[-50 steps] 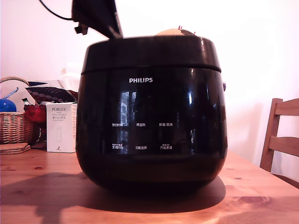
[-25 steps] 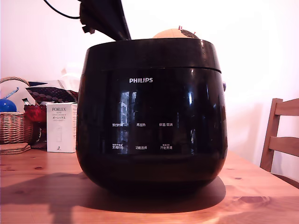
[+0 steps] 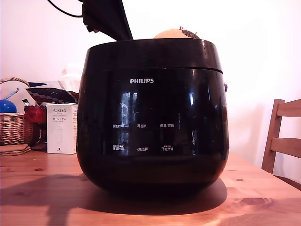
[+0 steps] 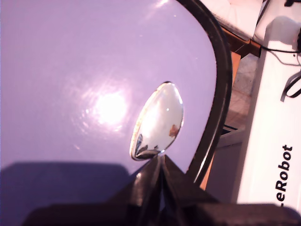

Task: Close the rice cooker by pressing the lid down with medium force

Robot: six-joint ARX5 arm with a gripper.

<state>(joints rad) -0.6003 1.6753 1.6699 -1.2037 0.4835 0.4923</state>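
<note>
At the exterior view's far left a wicker basket (image 3: pixel 11 127) sat on the wooden table (image 3: pixel 42 197), with a blue object and a red one beside it. Just to its right stood a white carton (image 3: pixel 61 128) printed "PORLEX". The rice cooker (image 3: pixel 153 117) filled the middle of that view, near the camera, upright on the table, its glossy black front showing the white "PHILIPS" logo and small button labels. The lid (image 3: pixel 150 54) lay down flat on the body, with only a thin seam between them. Above the lid's left part the black gripper (image 3: pixel 126 36) came down at a slant, its tip meeting the lid's top edge. In the wrist view the fingers (image 4: pixel 141 188) were drawn together to a point with no visible gap, nothing between them, and the tip rested on the lid's glare-washed top surface beside an oval chrome button (image 4: pixel 157 122). A pale rounded object (image 3: pixel 176 33) peeked over the lid from behind; what it was could not be made out. At the exterior view's far right a wooden chair (image 3: pixel 282 136) stood by the table.
</note>
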